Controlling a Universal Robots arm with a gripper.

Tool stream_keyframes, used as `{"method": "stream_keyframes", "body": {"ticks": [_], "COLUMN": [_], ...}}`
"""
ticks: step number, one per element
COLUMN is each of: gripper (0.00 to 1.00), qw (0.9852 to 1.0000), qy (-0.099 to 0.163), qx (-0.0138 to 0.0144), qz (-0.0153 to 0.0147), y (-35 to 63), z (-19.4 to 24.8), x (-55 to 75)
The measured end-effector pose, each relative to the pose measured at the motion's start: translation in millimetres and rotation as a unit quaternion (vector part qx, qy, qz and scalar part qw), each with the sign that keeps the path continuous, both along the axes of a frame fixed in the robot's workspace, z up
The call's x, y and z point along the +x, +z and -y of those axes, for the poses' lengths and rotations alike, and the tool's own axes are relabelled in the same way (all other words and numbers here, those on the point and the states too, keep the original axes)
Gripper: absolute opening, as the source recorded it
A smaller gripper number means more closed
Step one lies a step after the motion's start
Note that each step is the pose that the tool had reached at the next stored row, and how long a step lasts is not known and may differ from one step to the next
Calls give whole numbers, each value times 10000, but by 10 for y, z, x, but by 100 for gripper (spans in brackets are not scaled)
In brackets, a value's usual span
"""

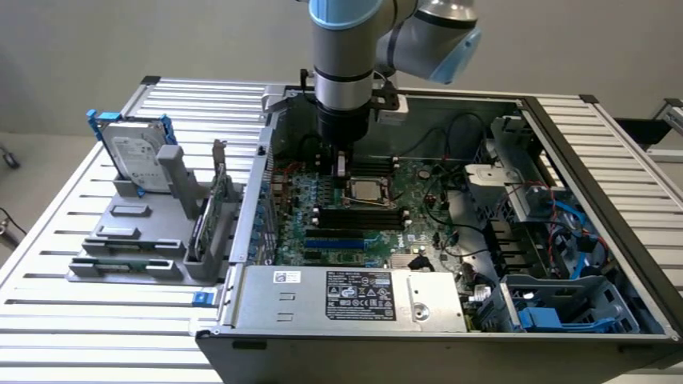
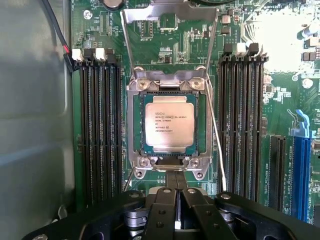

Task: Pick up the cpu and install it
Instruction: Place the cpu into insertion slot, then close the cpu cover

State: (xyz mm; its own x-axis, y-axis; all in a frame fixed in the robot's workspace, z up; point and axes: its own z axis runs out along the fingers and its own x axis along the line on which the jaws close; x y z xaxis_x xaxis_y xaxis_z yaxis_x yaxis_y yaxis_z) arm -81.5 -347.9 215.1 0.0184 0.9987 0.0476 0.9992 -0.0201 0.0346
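The cpu (image 2: 169, 127), a small square chip with a silver-grey printed top, lies flat inside the metal-framed socket (image 2: 134, 150) on the green motherboard. The socket's load plate (image 2: 170, 12) stands raised behind it. My gripper (image 2: 175, 176) hangs just above the socket's near edge, its two dark fingers pressed together with nothing between them. In the exterior view the gripper (image 1: 341, 173) reaches down into the open computer case, just to the exterior view's left of the cpu (image 1: 370, 192).
Black memory slots (image 2: 100, 125) flank the socket on both sides, beside a blue expansion slot (image 2: 302, 165). A silver hard drive (image 1: 139, 156) stands in a grey holder outside the case. The power supply (image 1: 363, 296) and cables (image 1: 555, 216) crowd the case.
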Motion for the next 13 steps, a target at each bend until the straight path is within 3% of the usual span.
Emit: {"method": "stream_keyframes", "body": {"ticks": [13], "gripper": [11], "qw": [10000], "qy": [0], "qx": [-1], "qz": [0], "y": [1], "z": [0], "x": [0]}}
